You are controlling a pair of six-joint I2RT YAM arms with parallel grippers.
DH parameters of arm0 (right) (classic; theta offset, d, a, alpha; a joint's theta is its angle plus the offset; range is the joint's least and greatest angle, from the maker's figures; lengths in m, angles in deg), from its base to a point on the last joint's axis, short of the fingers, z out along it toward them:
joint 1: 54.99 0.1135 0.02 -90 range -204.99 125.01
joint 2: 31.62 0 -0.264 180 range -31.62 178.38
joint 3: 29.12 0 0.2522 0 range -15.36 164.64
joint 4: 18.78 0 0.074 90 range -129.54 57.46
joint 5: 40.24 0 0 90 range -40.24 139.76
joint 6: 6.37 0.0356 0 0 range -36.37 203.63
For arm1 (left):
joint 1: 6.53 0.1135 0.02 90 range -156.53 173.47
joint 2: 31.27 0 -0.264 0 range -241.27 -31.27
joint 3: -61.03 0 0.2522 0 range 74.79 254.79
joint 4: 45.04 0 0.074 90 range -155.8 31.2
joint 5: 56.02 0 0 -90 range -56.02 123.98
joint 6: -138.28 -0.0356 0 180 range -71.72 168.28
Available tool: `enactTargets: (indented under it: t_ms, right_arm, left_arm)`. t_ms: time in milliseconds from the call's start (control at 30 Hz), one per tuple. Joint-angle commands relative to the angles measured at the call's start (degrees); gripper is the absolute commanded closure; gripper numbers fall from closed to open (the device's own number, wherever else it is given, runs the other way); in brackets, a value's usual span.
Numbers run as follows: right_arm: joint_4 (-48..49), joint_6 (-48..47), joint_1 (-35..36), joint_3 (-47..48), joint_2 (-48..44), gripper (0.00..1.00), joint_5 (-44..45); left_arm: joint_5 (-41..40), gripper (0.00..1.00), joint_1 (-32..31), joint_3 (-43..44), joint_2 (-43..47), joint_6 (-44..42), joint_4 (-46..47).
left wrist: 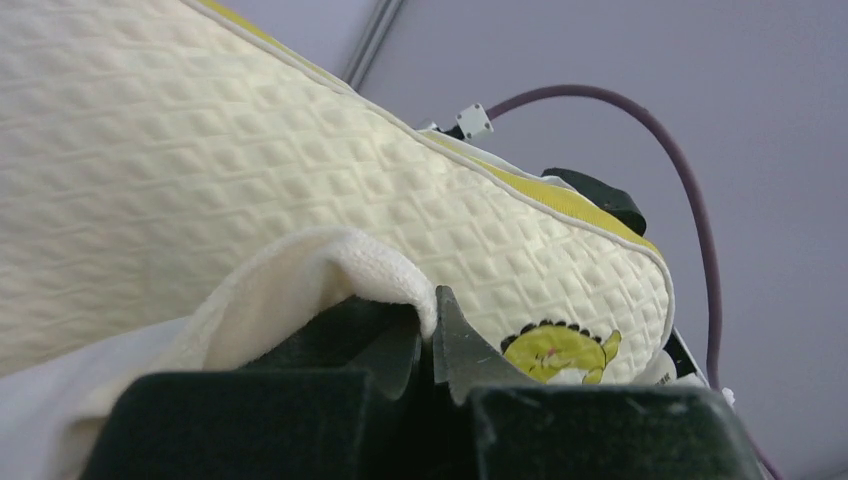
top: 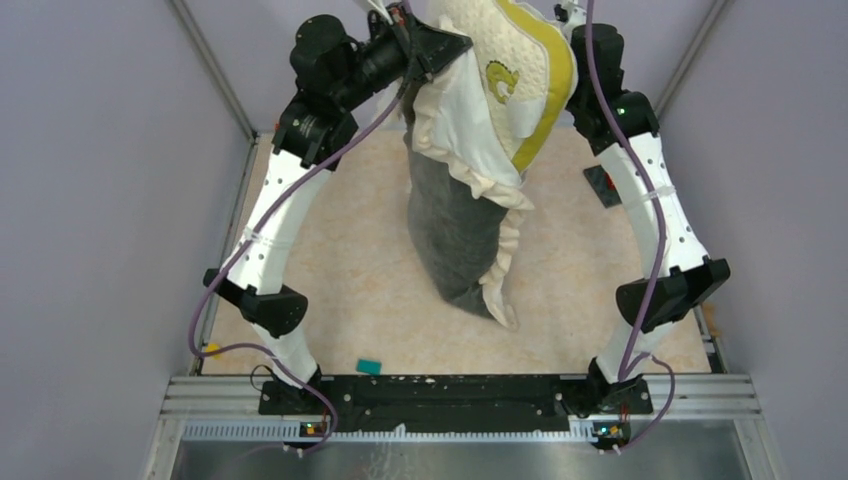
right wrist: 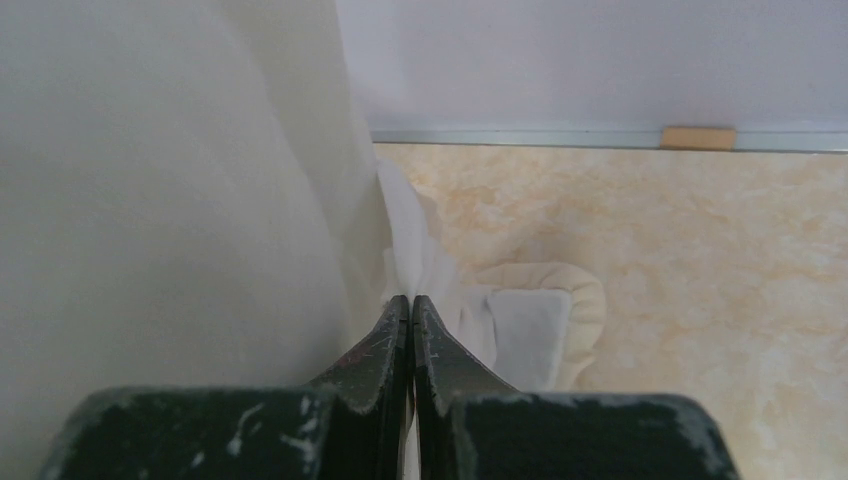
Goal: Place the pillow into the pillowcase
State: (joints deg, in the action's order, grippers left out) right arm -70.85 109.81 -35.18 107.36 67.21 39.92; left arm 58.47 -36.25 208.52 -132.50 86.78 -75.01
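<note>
Left end effector [left wrist: 430, 325] and right end effector [right wrist: 411, 302] each clench the pillowcase [top: 462, 225] hanging around the pillow [top: 500, 45] with dinosaur emblem [top: 503, 78].

I saw lavender-grey walls [top: 100, 200] enclosing the cell on three sides, with aluminium corner posts [top: 212, 70]. The table [top: 330, 270] had a beige marbled top. A ribbed metal rail [top: 200, 395] ran along its near edge. Lighting was even and diffuse.
</note>
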Motion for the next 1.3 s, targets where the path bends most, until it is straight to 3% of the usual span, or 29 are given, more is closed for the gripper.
enactTargets:
  t_ms: [0, 133, 300, 467, 567, 667, 733, 833, 933, 1033, 1167, 1267]
  right_arm:
    - [1.2, -0.5, -0.9, 10.3, -0.1, 1.00, 2.1]
    - [0.6, 0.5, -0.8, 12.8, -1.0, 1.00, -0.9]
    - [2.9, -1.8, 6.3, 5.9, -4.7, 1.00, 1.3]
    - [1.1, -1.0, 2.7, 9.2, -2.1, 1.00, 2.7]
    - [0.2, 2.0, -2.7, 14.9, 1.4, 1.00, 1.3]
    - [-3.2, 3.8, -4.2, 22.5, 5.1, 1.00, -0.6]
    - [-3.3, 3.5, -1.2, 19.7, 3.8, 1.00, -1.0]
    - [0.3, 0.0, 6.8, 7.1, -3.3, 1.00, 5.6]
    - [6.3, 0.0, 8.0, -3.7, -10.0, 1.00, 8.0]
    - [1.9, -1.0, 3.0, 3.1, -6.2, 1.00, 7.9]
    - [-4.3, 1.6, -4.6, 17.9, 2.1, 1.00, 4.2]
    - [-6.9, 2.1, -2.7, 20.7, 3.6, 1.00, 2.0]
  left_arm:
    - [-2.2, 1.00, -3.9, 2.0, 0.7, -3.5, 2.7]
    - [-9.8, 1.00, -1.2, 1.4, 3.9, -6.9, 2.8]
    - [-12.7, 1.00, 2.7, 1.8, 6.6, -5.1, 8.6]
    - [-5.3, 1.00, 1.5, 2.4, 6.6, -1.8, 10.6]
    - [-0.8, 1.00, -4.2, 0.1, 6.2, -3.7, 6.5]
    - [-2.0, 1.00, -6.8, -3.3, 7.8, -6.1, 4.5]
    - [-6.6, 1.00, -5.0, -2.3, 8.4, -7.9, 3.2]
    - [-2.9, 1.00, 4.9, 0.0, 6.7, 1.5, 6.4]
    - [0.3, 1.00, 7.7, 1.8, 4.4, 5.3, 9.0]
    - [6.1, 1.00, 3.6, 1.3, 3.3, 5.5, 8.8]
    - [3.6, 1.00, -7.1, -3.2, 6.1, -2.7, 6.2]
    - [-1.5, 1.00, -5.6, -1.3, 7.1, -5.2, 3.5]
